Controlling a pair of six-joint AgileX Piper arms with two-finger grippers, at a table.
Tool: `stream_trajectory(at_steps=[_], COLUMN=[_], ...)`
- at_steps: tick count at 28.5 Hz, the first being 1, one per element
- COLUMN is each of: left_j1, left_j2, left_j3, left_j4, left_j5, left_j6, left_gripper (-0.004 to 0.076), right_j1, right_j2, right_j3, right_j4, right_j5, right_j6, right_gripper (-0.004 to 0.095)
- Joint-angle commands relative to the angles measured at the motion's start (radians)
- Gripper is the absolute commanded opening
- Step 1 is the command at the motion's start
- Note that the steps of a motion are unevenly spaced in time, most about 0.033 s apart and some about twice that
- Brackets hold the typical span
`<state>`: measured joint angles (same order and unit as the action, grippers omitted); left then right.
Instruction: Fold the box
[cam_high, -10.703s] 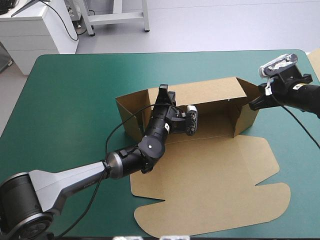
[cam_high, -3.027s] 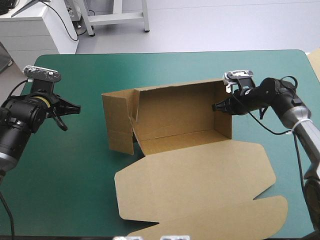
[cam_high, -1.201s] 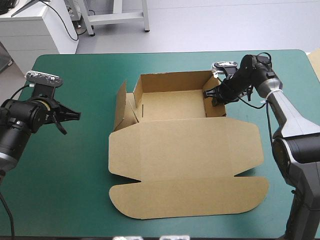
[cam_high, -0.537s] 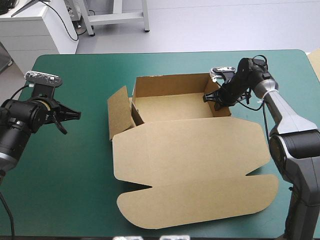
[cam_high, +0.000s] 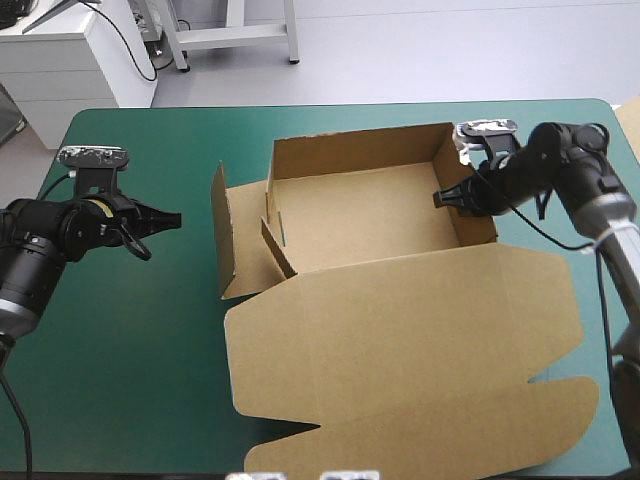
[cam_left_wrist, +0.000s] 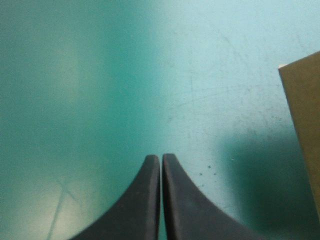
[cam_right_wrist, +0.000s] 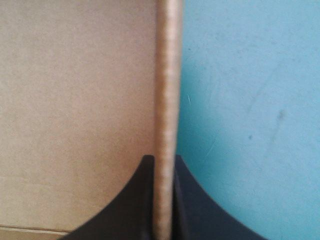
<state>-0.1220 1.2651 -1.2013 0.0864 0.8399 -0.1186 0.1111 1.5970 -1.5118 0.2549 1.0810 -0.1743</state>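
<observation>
**One box, two grippers, one grip**

There is one brown box (cam_high: 360, 215) and there are two grippers. The right gripper (cam_high: 440, 197) is clamped on the box's right end wall (cam_right_wrist: 167, 75), which stands edge-on between its black fingers. The tray floor lies on one side of them and the teal-green cover (cam_right_wrist: 250, 100) on the other. The left gripper (cam_left_wrist: 161, 159) is closed on nothing, fingers meeting in a point over bare cover. The box stands ahead of it, well apart, and its own view cuts the box down to one corner (cam_left_wrist: 306, 125). The lid (cam_high: 400, 340) lies flat. One end flap (cam_high: 225, 240) (the one nearest the left gripper) hangs outward, untucked.
</observation>
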Motion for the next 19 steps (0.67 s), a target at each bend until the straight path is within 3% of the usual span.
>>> stream_trajectory(at_steps=[1,5,8,19], left_j1=[0.001,0.001,0.001,0.001], left_j2=[-0.022,-0.022,-0.022,-0.022], left_j3=[-0.032,-0.032,-0.032,-0.032], left_j4=[-0.08,-0.26,-0.331,-0.631], left_j5=[-0.06,-0.052,-0.056,-0.015], left_j6=[0.007,0.119,0.119,0.302], left_gripper=[0.0001,0.0001,0.0001,0.0001], right_j1=[-0.031,-0.038,-0.038,-0.038], right_j2=[-0.188,-0.341,-0.391,-0.421], right_j3=[0.117,0.276,0.33,0.366], right_j4=[0.057,0.079,0.091,0.219], right_j5=[-0.122,-0.213,-0.23,-0.301], right_j6=[0.002,0.018,0.038,0.001], right_gripper=[-0.0016,-0.0016,-0.0016,-0.0016])
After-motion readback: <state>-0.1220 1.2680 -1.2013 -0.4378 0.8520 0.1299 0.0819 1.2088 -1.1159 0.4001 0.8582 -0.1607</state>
